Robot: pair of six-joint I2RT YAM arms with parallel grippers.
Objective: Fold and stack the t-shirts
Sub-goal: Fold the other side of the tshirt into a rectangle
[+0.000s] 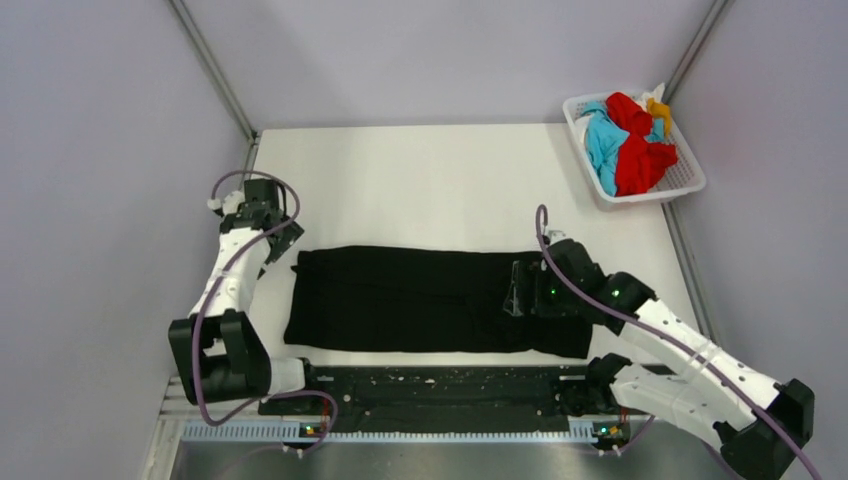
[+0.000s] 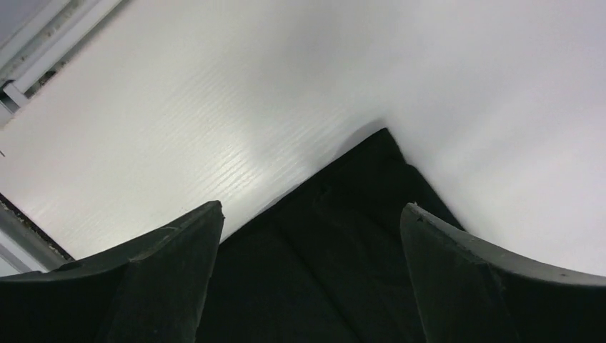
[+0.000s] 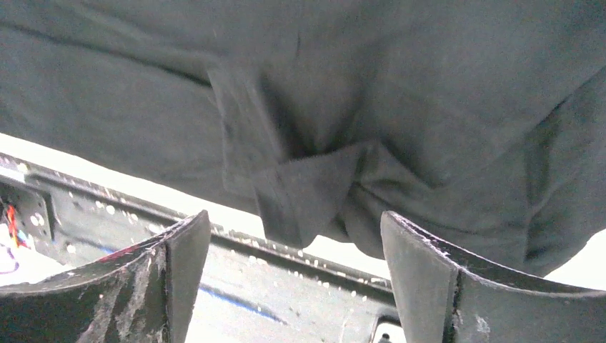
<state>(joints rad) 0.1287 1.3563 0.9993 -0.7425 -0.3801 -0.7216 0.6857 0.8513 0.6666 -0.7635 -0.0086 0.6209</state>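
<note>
**Lying flat: black shirt banded along the near edge**

The black t-shirt point(image 1: 430, 300) is seen folded into a long band, laid on the table point(image 1: 430, 180) close to its near edge. The left gripper point(image 2: 311, 214) is held over the band's far left corner, jaws apart, nothing gripped. The right gripper point(image 3: 294, 221) is poised over the band's right end, jaws likewise apart. The red t-shirt point(image 1: 640, 160), turquoise-blue t-shirt point(image 1: 603, 140) and orange-yellow t-shirt point(image 1: 657, 107) are heaped in the basket point(image 1: 690, 185) at the far right corner.

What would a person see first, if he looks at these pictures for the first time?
A large black t-shirt lies in a long band along the near edge of the table. In the far right corner, a white basket holds crumpled shirts, red, turquoise and orange.
</note>
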